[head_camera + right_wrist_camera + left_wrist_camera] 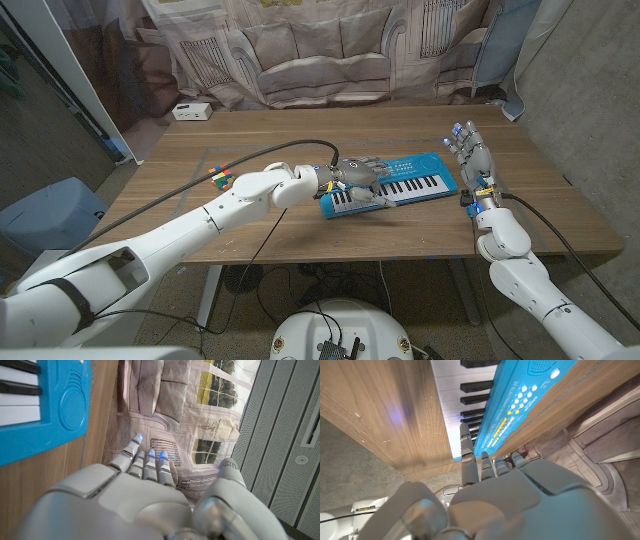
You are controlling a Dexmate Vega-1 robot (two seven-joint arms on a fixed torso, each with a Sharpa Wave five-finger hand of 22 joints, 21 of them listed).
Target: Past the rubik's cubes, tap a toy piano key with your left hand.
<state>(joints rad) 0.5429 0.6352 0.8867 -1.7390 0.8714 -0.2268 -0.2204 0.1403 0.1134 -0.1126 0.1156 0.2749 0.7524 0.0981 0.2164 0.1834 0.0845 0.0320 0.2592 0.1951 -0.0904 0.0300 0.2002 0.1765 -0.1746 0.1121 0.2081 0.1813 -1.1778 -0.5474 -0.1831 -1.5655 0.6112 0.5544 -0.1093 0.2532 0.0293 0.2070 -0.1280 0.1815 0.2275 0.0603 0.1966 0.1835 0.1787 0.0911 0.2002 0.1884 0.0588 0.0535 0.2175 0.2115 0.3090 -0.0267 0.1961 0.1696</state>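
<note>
At table centre, slightly toward three o'clock, sits the blue toy piano (393,186), and your left hand (358,178) is already over its nine o'clock end, past the rubik's cube (219,179) lying near the forearm at nine o'clock. From the left wrist view the fingers (466,455) reach out over the white keys, one stretched ahead of the others, gripping nothing; whether that fingertip is touching a key I cannot tell. Your right hand (472,160) stands at the piano's three o'clock end with fingers spread upward, holding nothing.

Watch the press: the piano looks light and lies at a slant, so a push that runs along the keys instead of straight down would probably slide or pivot it. A broad descent with several fingers could strike a cluster of keys, or land on the blue panel of buttons beside them.

Small white lettering runs along that panel, but it is too blurred to read.
</note>
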